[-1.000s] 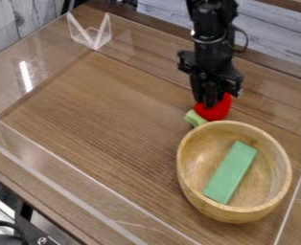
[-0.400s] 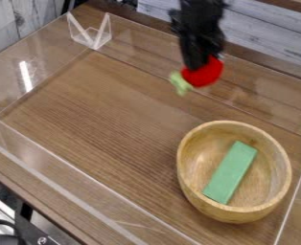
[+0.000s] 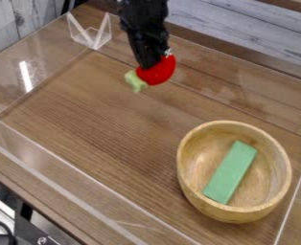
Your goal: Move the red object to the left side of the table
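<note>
The red object (image 3: 157,70), a small rounded strawberty-like toy with a light green stub at its lower left, hangs in the air above the table (image 3: 102,134) near its far middle. My gripper (image 3: 150,63) comes down from above and is shut on the red object, with the dark fingers clamped over its top. The toy is tilted, stub pointing left and down. Its shadow falls on the wood just below.
A round wooden bowl (image 3: 192,172) holding a flat green block (image 3: 231,172) stands at the front right. Low clear acrylic walls (image 3: 38,144) border the tabletop, and a clear bracket (image 3: 89,31) stands at the far left corner.
The gripper closed on the red object beside the bowl, lifted it off the wood and carried it leftward and toward the far side. The bowl and green block have stayed put.
</note>
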`<action>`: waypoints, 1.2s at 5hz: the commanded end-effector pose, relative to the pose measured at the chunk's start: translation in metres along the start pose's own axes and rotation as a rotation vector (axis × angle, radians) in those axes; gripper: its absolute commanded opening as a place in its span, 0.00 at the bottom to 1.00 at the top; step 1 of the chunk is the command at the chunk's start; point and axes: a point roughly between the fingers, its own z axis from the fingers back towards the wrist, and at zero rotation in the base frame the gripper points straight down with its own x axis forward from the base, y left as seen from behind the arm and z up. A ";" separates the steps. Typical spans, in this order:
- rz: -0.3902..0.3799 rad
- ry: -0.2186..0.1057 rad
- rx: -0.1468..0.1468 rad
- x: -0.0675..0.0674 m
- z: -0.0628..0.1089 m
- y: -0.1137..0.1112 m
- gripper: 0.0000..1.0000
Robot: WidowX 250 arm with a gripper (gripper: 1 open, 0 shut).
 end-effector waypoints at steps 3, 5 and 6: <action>-0.013 -0.045 0.034 -0.011 0.018 0.006 0.00; 0.083 -0.057 0.105 -0.031 0.047 0.042 0.00; 0.137 -0.064 0.139 -0.041 0.059 0.067 0.00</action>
